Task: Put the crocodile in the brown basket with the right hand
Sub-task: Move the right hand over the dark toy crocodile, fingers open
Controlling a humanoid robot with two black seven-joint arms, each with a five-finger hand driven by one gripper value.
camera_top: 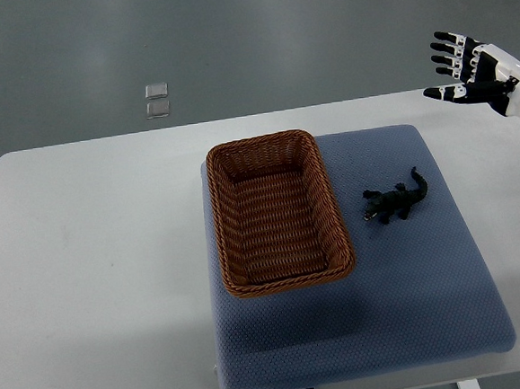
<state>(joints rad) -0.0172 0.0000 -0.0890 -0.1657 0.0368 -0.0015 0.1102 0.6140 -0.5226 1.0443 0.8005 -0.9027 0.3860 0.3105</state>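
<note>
White table point(91, 226), blue mat point(411, 282): crocodile point(394, 200) beside empty brown basket point(278, 213).
Your right hand point(466, 68) hovers far off, fingers spread, holding nothing; thin tail could slip your grasp.

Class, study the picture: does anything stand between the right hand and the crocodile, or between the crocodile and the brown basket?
Nothing visible does. The open right hand hovers clear of the crocodile, and only bare blue mat lies between the crocodile and the brown basket.
</note>
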